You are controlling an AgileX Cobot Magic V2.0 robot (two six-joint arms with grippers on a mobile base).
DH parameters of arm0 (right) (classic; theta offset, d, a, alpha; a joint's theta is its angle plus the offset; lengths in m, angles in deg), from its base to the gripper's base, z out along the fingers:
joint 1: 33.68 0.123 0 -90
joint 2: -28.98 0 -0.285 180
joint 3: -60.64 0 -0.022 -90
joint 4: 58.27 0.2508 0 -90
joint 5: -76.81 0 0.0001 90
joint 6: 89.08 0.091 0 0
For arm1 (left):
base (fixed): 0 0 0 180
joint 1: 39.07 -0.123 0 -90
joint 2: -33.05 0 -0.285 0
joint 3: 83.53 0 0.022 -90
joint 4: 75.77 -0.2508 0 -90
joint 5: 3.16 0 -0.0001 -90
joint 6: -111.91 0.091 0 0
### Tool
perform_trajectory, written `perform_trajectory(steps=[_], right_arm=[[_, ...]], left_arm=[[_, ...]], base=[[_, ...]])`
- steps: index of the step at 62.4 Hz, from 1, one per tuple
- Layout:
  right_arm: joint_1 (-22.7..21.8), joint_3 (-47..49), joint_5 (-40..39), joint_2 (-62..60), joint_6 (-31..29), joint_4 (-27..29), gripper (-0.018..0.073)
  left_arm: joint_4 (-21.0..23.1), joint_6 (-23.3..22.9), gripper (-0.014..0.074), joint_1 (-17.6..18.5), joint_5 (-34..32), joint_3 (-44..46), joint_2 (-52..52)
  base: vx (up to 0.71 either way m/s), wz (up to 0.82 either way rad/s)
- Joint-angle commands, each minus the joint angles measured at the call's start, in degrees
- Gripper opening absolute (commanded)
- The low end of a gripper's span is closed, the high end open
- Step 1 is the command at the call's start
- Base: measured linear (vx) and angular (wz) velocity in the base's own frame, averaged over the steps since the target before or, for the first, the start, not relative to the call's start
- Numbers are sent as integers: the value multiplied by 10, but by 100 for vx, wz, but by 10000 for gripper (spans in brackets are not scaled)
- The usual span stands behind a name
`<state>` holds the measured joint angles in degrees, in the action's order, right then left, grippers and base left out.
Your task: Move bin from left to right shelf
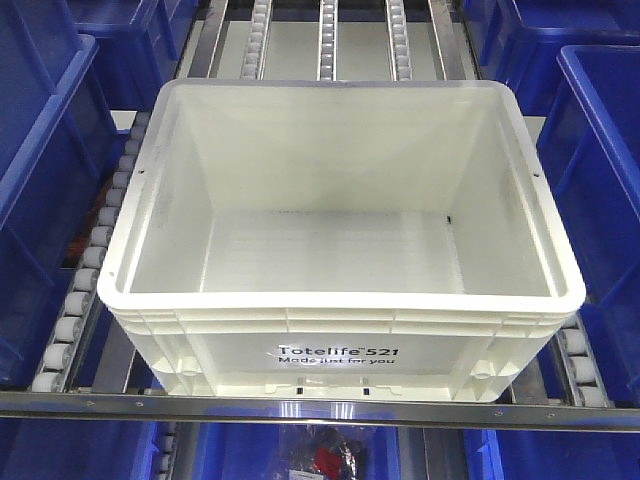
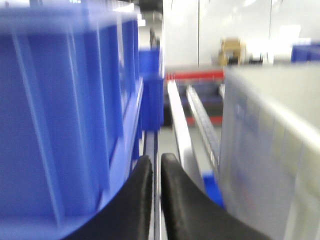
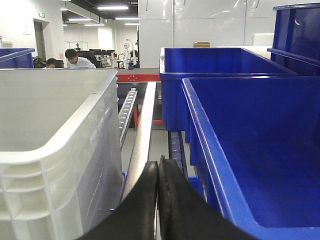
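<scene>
The white bin, empty, with black "Totelife 521" print, sits on a roller shelf behind a silver front rail. I cannot tell whether this is the left or the right shelf. Neither gripper shows in the front view. My left gripper points toward the gap between a blue crate and the bin's wall, its black fingers drawn together with only a thin slit and nothing between them. My right gripper is shut and empty, pointing toward the gap to the right of the bin.
Dark blue crates flank the bin on both sides. Roller tracks run under and behind the bin. A bagged item lies on the level below. People sit far behind.
</scene>
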<state>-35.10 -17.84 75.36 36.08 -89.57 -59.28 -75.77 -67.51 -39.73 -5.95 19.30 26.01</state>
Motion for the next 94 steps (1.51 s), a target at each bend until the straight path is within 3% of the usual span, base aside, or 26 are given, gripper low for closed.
perform_trajectory(steps=[1, 17, 32, 46, 68, 75, 88, 94], right_arm=[[1, 48, -36, -7, -4, -6, -9], [1, 219, 19, 78, -8, -15, -9], [1, 343, 161, 211, -8, -13, -9], [1, 343, 208, 283, -8, -13, -9], [1, 343, 207, 313, -8, -13, 21], [1, 343, 207, 313, -8, -13, 120], [1, 343, 202, 313, -8, -13, 496], [1, 343, 201, 313, -3, -13, 624]], left_arm=[[4, -10, 39, 3, -74, 57, 5], [4, -6, 39, 3, -1, 241, -69], [0, -6, 39, 3, 214, 399, -200], [0, -9, 39, 3, 268, 394, -247], [4, -14, 63, 3, 266, 394, -256], [4, -14, 150, 3, 266, 394, -256], [4, -14, 487, 3, 261, 394, -256], [4, -14, 580, 3, 259, 394, -256]], base=[[0, 0], [0, 0], [0, 0], [0, 0], [0, 0], [0, 0], [0, 0], [0, 0]])
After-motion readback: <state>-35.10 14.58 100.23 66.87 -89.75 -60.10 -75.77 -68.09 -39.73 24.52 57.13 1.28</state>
